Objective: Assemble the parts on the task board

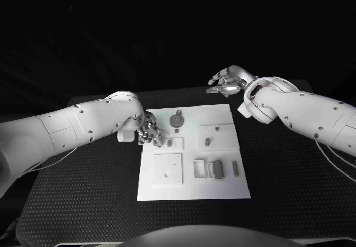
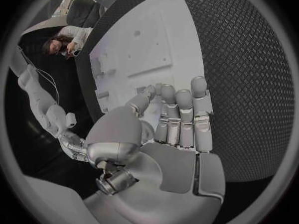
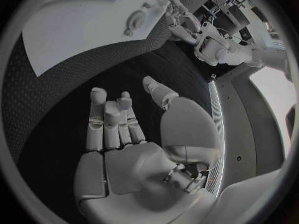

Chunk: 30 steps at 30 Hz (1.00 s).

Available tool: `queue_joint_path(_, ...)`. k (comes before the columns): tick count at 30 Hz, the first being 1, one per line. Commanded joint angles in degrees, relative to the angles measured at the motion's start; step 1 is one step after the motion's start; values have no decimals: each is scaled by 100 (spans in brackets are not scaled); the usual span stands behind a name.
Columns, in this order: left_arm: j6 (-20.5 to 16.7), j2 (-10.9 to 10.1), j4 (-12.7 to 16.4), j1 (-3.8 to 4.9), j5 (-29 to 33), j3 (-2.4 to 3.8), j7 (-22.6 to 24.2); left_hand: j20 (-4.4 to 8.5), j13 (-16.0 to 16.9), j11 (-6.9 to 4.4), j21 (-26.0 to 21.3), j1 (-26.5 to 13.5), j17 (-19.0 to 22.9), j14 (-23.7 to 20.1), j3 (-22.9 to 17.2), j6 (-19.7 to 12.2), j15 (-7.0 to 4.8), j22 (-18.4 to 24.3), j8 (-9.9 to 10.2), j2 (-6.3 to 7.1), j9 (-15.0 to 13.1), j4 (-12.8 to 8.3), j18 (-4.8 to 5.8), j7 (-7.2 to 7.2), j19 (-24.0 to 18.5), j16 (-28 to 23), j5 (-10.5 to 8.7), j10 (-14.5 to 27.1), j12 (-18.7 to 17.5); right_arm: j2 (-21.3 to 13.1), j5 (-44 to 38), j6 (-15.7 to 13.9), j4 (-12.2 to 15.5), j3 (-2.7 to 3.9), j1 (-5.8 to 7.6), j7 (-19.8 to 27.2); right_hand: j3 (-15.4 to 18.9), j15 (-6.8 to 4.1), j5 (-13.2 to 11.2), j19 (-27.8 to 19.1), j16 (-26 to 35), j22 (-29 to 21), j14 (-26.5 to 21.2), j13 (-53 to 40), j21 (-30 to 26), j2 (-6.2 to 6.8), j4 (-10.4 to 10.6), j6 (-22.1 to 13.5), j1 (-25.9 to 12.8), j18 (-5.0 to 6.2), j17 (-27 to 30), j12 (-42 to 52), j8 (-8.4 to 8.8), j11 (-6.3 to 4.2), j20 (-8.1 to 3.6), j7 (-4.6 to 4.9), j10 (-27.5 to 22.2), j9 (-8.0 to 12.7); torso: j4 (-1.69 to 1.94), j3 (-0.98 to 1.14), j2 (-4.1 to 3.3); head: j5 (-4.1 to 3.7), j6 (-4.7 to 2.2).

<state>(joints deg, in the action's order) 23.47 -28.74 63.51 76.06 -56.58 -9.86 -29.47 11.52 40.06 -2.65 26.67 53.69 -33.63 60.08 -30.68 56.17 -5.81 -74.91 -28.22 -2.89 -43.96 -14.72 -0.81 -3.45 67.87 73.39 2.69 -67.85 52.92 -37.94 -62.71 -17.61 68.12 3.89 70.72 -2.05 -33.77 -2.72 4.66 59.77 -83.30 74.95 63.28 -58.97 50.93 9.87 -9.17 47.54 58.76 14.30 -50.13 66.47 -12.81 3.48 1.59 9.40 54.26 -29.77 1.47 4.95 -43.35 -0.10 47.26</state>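
The white task board (image 1: pixel 223 116) lies in the middle of the black table, also seen as the board (image 2: pixel 181 25) and the board (image 3: pixel 69 30). On it sit grey parts: a round part (image 1: pixel 176 120) near the far edge, the same round part (image 3: pixel 134 22), a small peg (image 1: pixel 208 140), a small block (image 1: pixel 171 143) and upright blocks (image 1: pixel 216 168). My left hand (image 1: pixel 147 131) hovers at the board's left edge, fingers straight and side by side (image 2: pixel 181 119), a small grey peg between thumb and index finger. My right hand (image 1: pixel 228 82) is raised beyond the far right corner, its fingers (image 3: pixel 112 124) spread and holding nothing.
A square recessed plate (image 1: pixel 167 168) and a thin bar (image 1: pixel 235 168) sit on the board's near half. Black textured table (image 1: pixel 89 190) surrounds the board on all sides. My right arm (image 1: pixel 304 116) crosses above the table's right side.
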Motion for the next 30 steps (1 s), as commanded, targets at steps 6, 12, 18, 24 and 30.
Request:
queue_joint_path(6,-39,16,7,-10,30,-7,10,24,8,-22,23,368,-10,13,-225,2,-41,-131,-1,-315,-18,-195,-108,5,2,24,21,-31,36,6,-11,66,4,2,-2,60,-3,4,-15,9,31,104,-37,6,-25,-22,23,-4,-52,70,6,27,8,0,-33,50,-59,7,5,0,-1,-1,11)
queue_joint_path(12,-221,18,5,-12,-16,-7,25,25,9,-22,25,368,-10,14,-226,4,-42,-130,3,-317,-24,-195,-109,6,3,26,21,-32,38,9,-11,67,1,2,-2,60,-2,5,-15,8,31,104,-37,7,-25,-22,23,-4,-52,70,6,27,8,0,-33,50,-59,7,0,2,-1,0,4)
queue_joint_path(18,-292,-4,51,-14,-91,-7,87,28,10,-25,32,376,-12,18,-230,10,-45,-130,12,-320,-37,-198,-112,8,5,31,23,-35,43,14,-11,72,-13,2,-2,62,-2,5,-15,8,31,104,-37,7,-25,-22,23,-4,-54,70,6,28,7,0,-32,50,-59,8,-2,1,0,-7,13)
queue_joint_path(24,-311,-4,50,-17,-91,-7,83,29,12,-27,36,379,-12,21,-231,15,-47,-130,18,-317,-46,-199,-113,10,7,34,23,-38,46,12,-11,72,-16,2,-2,62,-2,5,-15,9,31,104,-37,8,-25,-23,23,-4,-54,70,6,28,7,0,-32,50,-59,8,4,0,0,-14,15)
queue_joint_path(30,-284,-3,50,-21,-91,-7,73,29,12,-28,38,380,-12,22,-232,17,-47,-130,21,-318,-51,-198,-114,11,7,36,23,-39,47,7,-11,72,-13,2,-2,61,-2,5,-15,9,31,104,-37,8,-25,-23,23,-4,-54,70,7,28,6,0,-32,50,-59,8,4,-1,0,-11,13)
